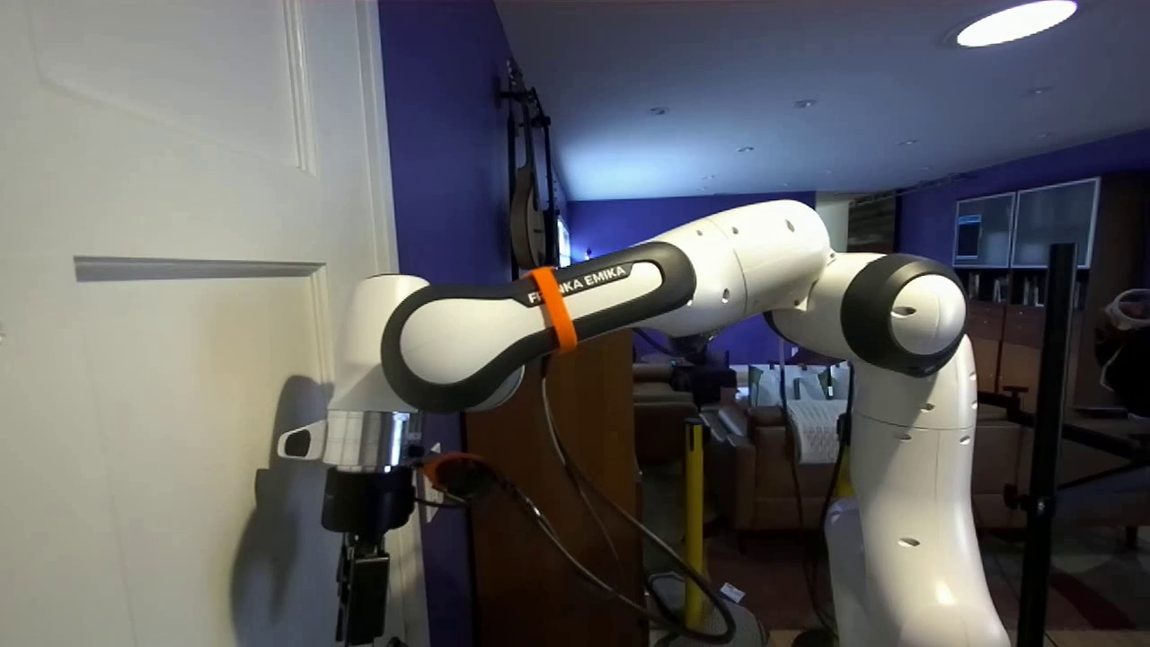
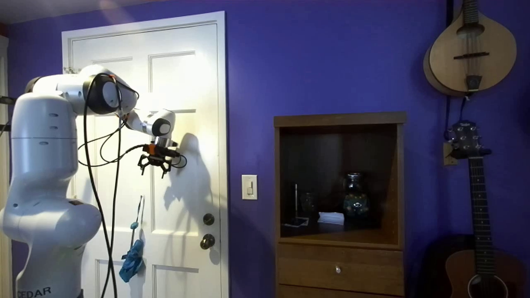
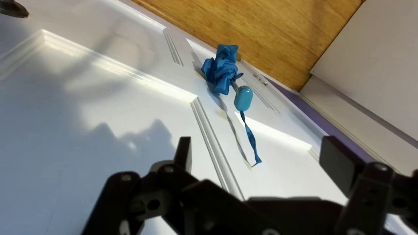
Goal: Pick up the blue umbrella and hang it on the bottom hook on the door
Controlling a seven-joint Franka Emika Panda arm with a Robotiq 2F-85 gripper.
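The blue umbrella [image 2: 132,261] hangs low on the white door [image 2: 182,99], with its handle up and its folded canopy down. In the wrist view the umbrella [image 3: 223,70] hangs by a twisted blue strap [image 3: 250,138] from a small thin hook [image 3: 254,165]. It is out of view in the exterior view where the door [image 1: 180,377] fills the left side. My gripper [image 2: 153,174] is open and empty, close to the door, above the umbrella and a little toward the knob side. In the wrist view the strap shows beyond the open fingers [image 3: 256,147], apart from them.
A round door knob [image 2: 207,241] and a lock [image 2: 208,219] are at the door's edge. A light switch [image 2: 249,187] and a brown wooden cabinet [image 2: 339,121] stand beside the door. Loose black cables [image 2: 101,164] hang from the arm. A yellow pole [image 1: 694,521] stands behind.
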